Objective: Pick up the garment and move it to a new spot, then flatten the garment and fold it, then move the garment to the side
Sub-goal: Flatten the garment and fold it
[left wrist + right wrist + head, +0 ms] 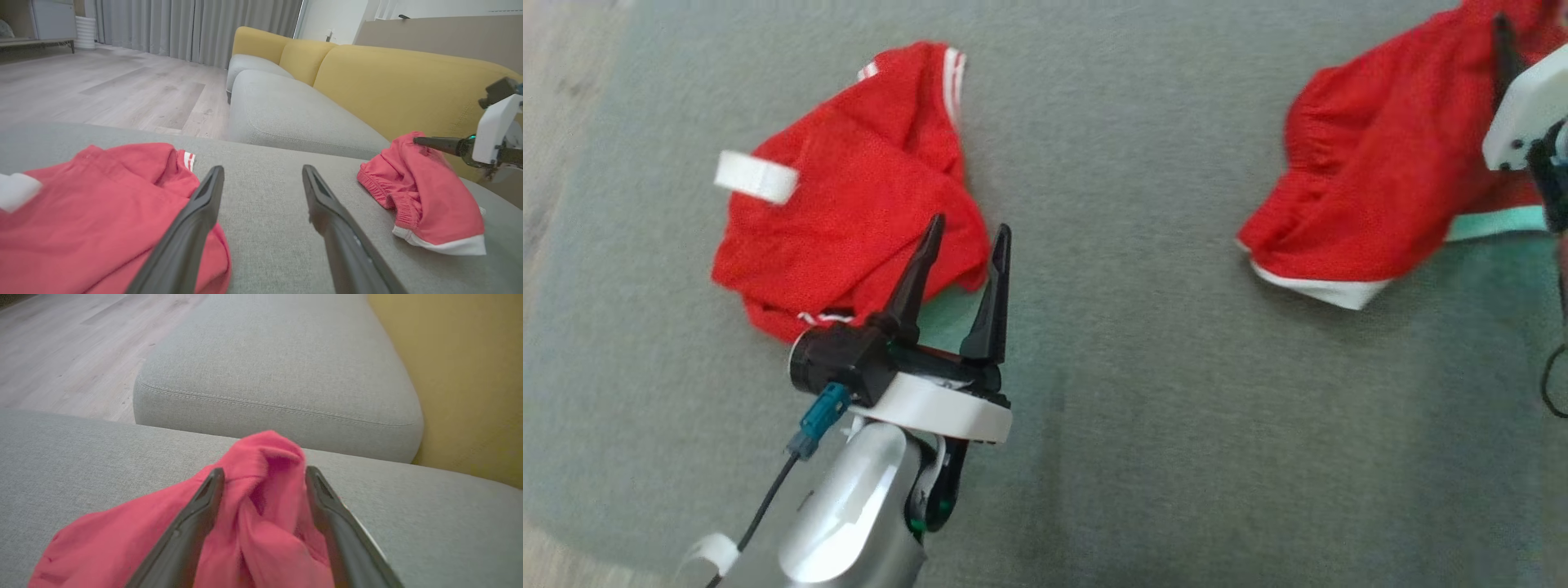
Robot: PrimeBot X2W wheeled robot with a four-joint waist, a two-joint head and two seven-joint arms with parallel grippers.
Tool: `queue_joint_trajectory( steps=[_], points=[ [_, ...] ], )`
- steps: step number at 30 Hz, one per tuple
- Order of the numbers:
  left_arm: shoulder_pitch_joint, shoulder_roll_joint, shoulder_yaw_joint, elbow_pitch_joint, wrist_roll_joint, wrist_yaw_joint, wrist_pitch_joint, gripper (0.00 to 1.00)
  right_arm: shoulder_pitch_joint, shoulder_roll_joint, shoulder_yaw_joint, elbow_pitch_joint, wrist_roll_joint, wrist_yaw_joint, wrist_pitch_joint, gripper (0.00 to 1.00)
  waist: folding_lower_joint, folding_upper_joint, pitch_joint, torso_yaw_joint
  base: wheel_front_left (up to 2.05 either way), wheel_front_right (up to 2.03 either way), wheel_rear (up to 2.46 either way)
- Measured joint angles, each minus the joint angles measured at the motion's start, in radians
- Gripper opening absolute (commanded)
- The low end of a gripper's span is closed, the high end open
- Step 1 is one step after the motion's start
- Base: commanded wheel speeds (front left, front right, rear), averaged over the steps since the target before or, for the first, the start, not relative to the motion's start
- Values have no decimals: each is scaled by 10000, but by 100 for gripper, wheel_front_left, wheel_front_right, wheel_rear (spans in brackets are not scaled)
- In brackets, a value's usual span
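Nearest the lens in the head view, the left gripper (972,224) rises from the bottom, left of centre, on its silver forearm (849,514). Its jaws are spread wide and grasp nothing, with the tips over the lower right edge of the striped garment (849,196).

Under everything lies the grey cushion (1135,408), which covers almost the whole head view. In the left wrist view a second grey seat (286,110) and a yellow backrest (392,81) stand beyond it, with wood floor (102,90) at the upper left.

The white-hemmed garment (1372,180) — red, crumpled, elastic gathers showing — sits at the upper right of the head view. It is well apart from the striped garment at the upper left, which is also red and rumpled, with a white tab (756,175) at its left edge.

The right gripper (264,469) is at the white-hemmed garment. In the right wrist view its jaws stand released and wide apart, with a peak of red cloth between them — whether the cloth touches them I cannot tell.
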Motion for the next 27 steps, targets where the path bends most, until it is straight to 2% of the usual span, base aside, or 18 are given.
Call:
queue_joint_trajectory(
  steps=[9,15,20,27],
  points=[
    [285,2,399,67,247,-48,0,100,854,69,869,-307,1260,0,-1012,100,-1,0,-978,-963,0,0,0],
    [854,4,468,138,314,0,2,100,2527,303,1409,-1708,2176,0,-1848,100,-2,0,-1837,-1640,0,0,0],
    [1153,8,571,157,316,21,2,100,3894,594,1041,-3160,2272,0,-2464,100,-2,1,-2332,-2107,0,0,0],
    [1526,12,602,184,318,29,2,100,6586,1841,-272,-5731,1703,0,-2840,100,-1,0,-2791,-2674,0,0,0]
  ],
)
